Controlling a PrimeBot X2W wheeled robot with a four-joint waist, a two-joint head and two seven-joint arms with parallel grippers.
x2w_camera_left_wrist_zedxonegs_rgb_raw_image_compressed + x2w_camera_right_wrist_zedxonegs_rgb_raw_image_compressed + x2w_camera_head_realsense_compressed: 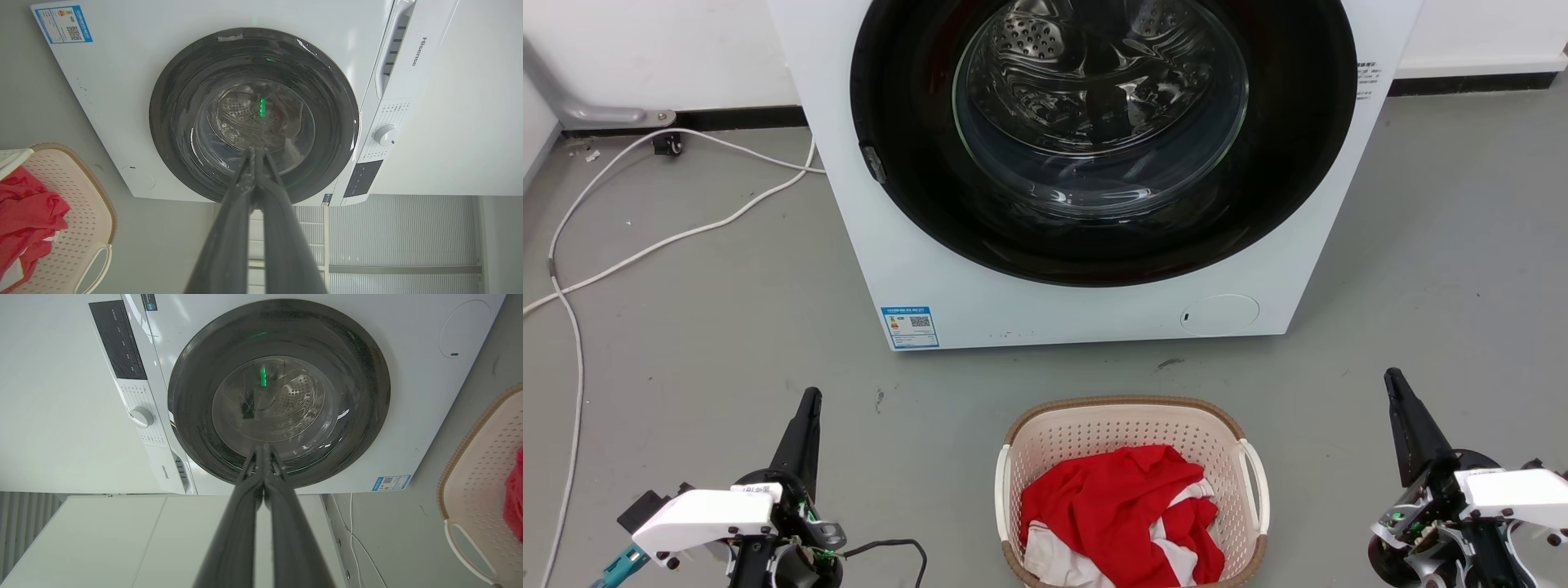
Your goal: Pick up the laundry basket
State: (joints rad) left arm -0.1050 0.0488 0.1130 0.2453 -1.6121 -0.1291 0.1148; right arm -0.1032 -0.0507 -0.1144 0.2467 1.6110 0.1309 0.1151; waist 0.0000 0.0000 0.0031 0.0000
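A: Head view first. Where's the basket?

B: The basket (1111,437) sits on the floor (727,351) at 6 o'clock, just in front of the washer (915,245). Its near end is cut off by the picture's edge. The left gripper (809,400) is at 8 o'clock and the right gripper (1395,384) at 4. Both are well apart from the basket and empty, fingers pressed together.

A: What's it made of?

B: Cream plastic with rounded corners, the walls punched with small holes. It has a brown woven-look rim (1127,402) and a slim white loop handle (1263,490) on each short side. A crumpled red-and-white cloth (1119,498) lies inside.

A: Left wrist view?

B: The left gripper (255,152) has its two dark fingers meeting at the tips, aimed at the washer's glossy glass door (257,118). The basket (81,212) is at 8 o'clock, with both handles (108,257) showing.

A: Right wrist view?

B: Much the same, mirrored. The right gripper (263,448) is pinched to a point. The basket (482,465) is at 4 o'clock, with a handle (449,535) toward 5.

A: What could go wrong?

B: Jaws this tight can't take a handle, so they must part first. The handles look smooth and thin, and I'd guess tapered fingers could slip off them. If one side rises ahead of the other, the basket tilts and the cloth may slide out. If the fingers squeeze the wall instead, I'd expect the perforated plastic to flex.
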